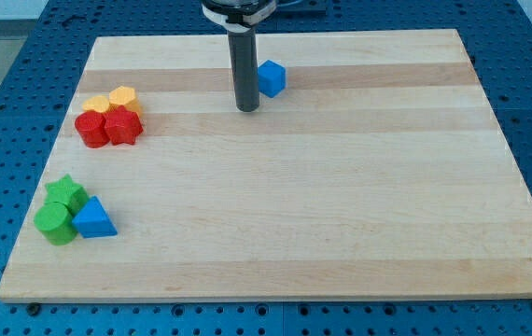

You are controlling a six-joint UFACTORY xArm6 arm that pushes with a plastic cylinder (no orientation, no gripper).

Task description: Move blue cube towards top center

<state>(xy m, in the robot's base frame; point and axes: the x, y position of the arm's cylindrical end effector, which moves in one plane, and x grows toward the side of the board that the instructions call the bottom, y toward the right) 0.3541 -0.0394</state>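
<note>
While the rod (245,65) comes down from the view's top centre, my tip (248,109) sits on the board (341,205) just left of and slightly below the blue cube (272,77). No gripper on this rig, so nothing is grasped or released; the tip only pushes. The rod shaft overlaps the cube's left edge in the view, so can't tell whether they touch or only line up. Blue cube is near the top edge, about at the board's horizontal middle, on the upper light plank strip. It stands alone, well apart from every other block. Left side, upper cluster: two yellow blocks (110,99) side by side, the right one looks roughly hexagonal, the left one's shape unclear. Directly below them, two red blocks (107,128) touching each other and touching the yellows; the left one reads as a cylinder, the right one looks lobed or star-like, not certain. Left side, lower cluster near the bottom-left corner: green star-like block (64,193) on top, green cylinder (56,224) below it, and a blue triangle (94,219) just right of the cylinder, all three touching or very close. Both clusters are well apart from the tip and from the cube. Board rests on a blue perforated table (5,84), visible on all sides.
</note>
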